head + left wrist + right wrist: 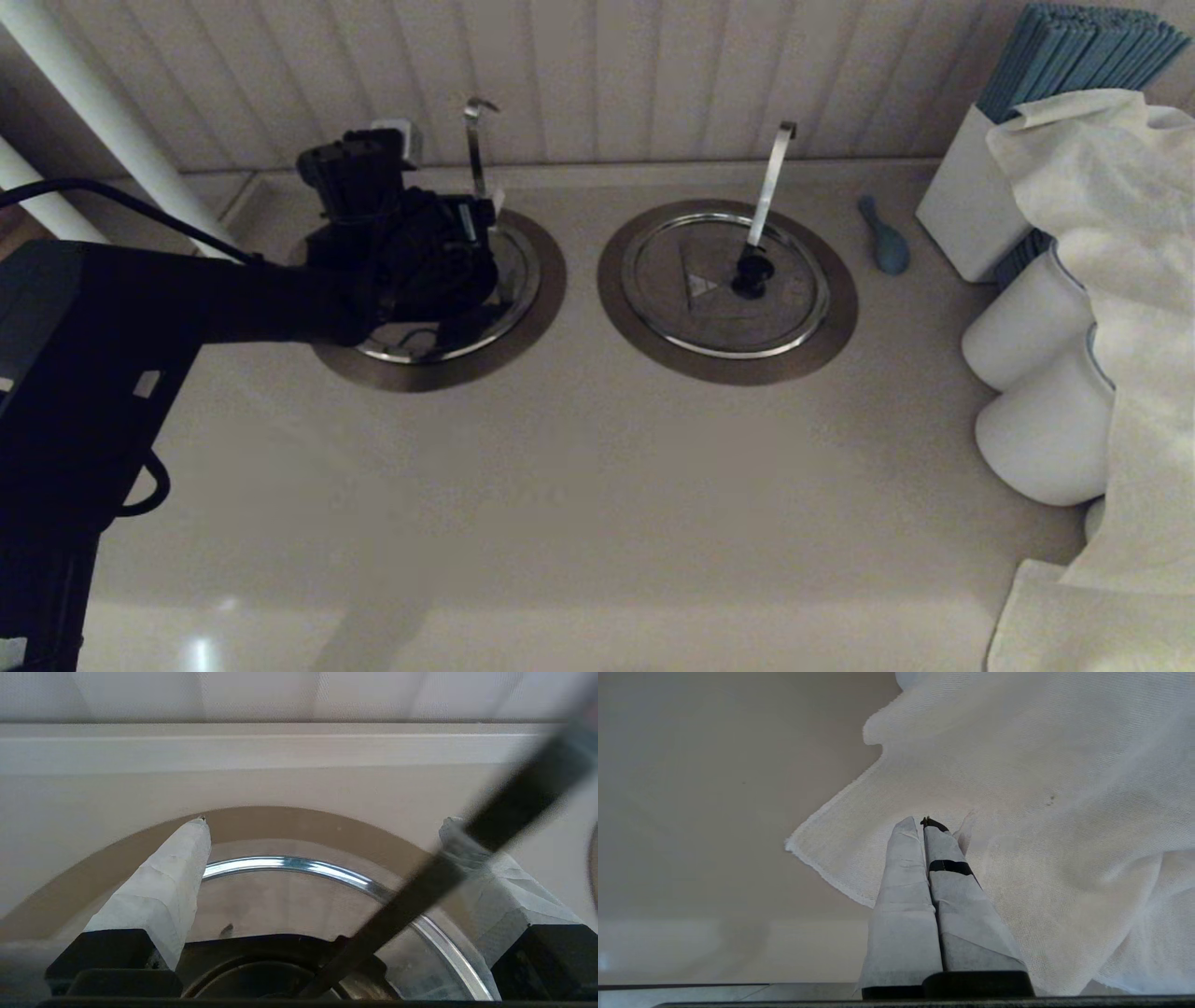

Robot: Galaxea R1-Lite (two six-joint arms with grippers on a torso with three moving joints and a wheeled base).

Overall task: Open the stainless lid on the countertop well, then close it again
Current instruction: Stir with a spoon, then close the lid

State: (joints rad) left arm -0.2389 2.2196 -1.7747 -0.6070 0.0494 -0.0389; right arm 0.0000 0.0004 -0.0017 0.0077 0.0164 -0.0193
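Starting nearest the robot, your right hand [924, 826] hung low over a white cloth [1041, 788] on the near right of the tabletop [560, 513], its two taped fingers pressed together on nothing; it was well apart from the work and looked parked.

Farther out, your left arm reached across to the left of the two wells. The left hand [324, 823] sat directly above the stainless lid [280, 900], fingers spread wide and holding nothing. From the wrist camera the lid appeared to lie flat inside its shiny rim, seated in the countertop well [448, 373], so I judged the opening not yet begun. A dark rounded shape [261, 975] lay just under the palm between the fingers; it was probably the lid's knob, though too little showed to be sure.

What mattered was the thin hooked rod [476, 149]: it rose at the far side of the lid and crossed close by one finger. If that shape was the knob, closing on it called for a straight descent, keeping that finger off the rod.

Beyond, to the right, the twin lid [724, 280] lay untouched, with the panelled wall [607, 75] behind.
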